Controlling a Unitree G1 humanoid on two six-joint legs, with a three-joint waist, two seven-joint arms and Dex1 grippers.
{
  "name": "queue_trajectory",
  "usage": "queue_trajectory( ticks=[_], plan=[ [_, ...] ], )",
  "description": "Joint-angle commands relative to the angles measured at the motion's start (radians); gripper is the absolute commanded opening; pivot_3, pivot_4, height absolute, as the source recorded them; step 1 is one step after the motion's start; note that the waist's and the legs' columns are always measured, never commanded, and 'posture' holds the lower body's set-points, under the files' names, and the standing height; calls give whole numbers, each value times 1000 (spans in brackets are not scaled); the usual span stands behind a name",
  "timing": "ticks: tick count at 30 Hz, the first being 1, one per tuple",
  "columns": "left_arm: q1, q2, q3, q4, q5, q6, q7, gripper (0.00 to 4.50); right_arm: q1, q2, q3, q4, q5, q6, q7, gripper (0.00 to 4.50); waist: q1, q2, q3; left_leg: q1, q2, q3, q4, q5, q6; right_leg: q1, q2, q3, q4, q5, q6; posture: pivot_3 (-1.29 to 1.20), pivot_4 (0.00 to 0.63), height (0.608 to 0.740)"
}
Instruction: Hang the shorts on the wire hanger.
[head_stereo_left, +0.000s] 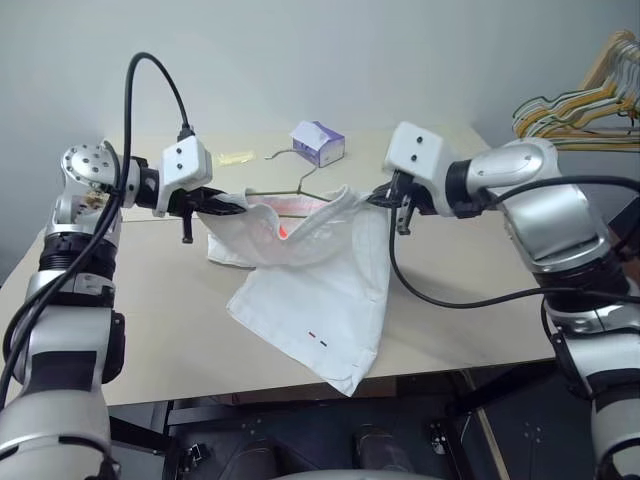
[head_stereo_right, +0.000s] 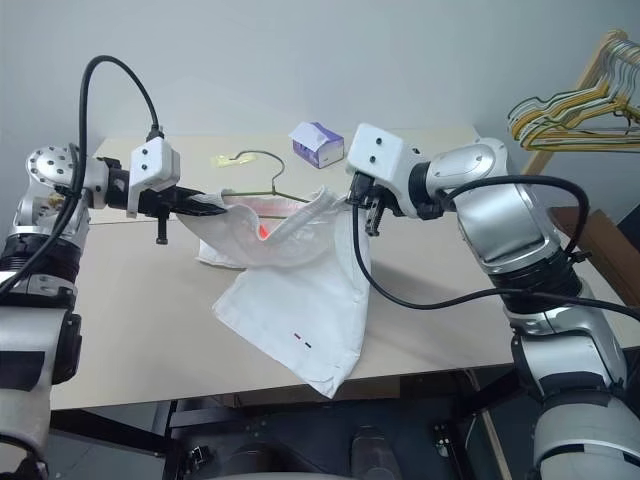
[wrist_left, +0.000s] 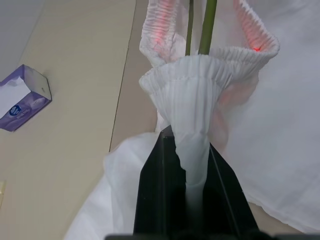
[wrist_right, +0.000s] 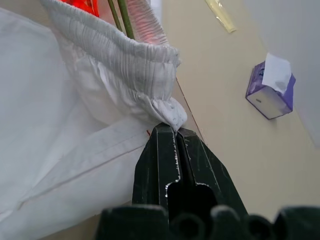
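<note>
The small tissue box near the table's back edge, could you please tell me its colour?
Purple with white panels: the cardboard tissue box, clearest in the right wrist view.

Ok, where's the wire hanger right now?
In the left eye view the wire hanger is inside the waist opening of the lifted shorts, its hook beside the tissue box, its lower part hidden by the waistband.

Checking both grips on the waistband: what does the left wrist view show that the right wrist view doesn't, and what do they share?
Left wrist view: the left gripper shut on a gathered fold of the shorts. Right wrist view: the right gripper pinching the waistband's edge, and a yellowish strip on the table. Both: the wire hanger passing through the waistband, the tissue box and the table.
</note>
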Motion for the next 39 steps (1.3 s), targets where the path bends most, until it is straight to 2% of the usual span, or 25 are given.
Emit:
queue_trajectory(
  ticks=[1,3,6,10,24,34,37,39],
  plan=[
    [-4,-1,48,-51,-58,28,-9,0,3,2,-11,-8,-48,-113,-25,21,0,0,0,0,0,0,0,0,0,0,0,0,0,0,0,-43,0,740],
    [-1,6,42,-60,-54,26,-11,0,23,10,-15,2,-60,-187,-31,21,0,0,0,0,0,0,0,0,0,0,0,0,0,0,0,-43,0,740],
    [0,9,40,-61,-50,22,-10,0,41,19,-27,13,-57,-233,-18,665,-1,0,0,1,0,0,0,0,0,0,0,0,-1,0,0,-45,0,740],
    [-4,11,43,-60,-53,28,-16,0,54,29,-28,69,-76,-278,-18,1951,-1,0,0,1,0,0,0,0,0,1,0,0,0,0,0,-45,0,740],
    [-2,11,53,-63,-71,21,-46,0,82,73,-77,188,10,-394,77,1951,-2,0,0,2,0,0,0,0,0,1,0,0,-1,0,0,-43,0,740],
    [3,10,52,-75,-89,11,-63,0,36,139,-87,299,46,-368,145,1951,-4,0,0,2,0,0,0,0,0,1,0,0,0,0,0,-36,0,740],
    [2,12,55,-75,-93,13,-61,0,34,144,-82,303,48,-357,165,1334,-3,0,0,2,0,0,0,0,0,1,0,0,0,0,0,-36,0,740],
    [2,12,60,-74,-99,18,-60,0,41,144,-81,298,44,-363,171,678,-3,0,0,2,0,0,0,0,0,1,0,0,0,0,0,-36,0,740]
  ],
)
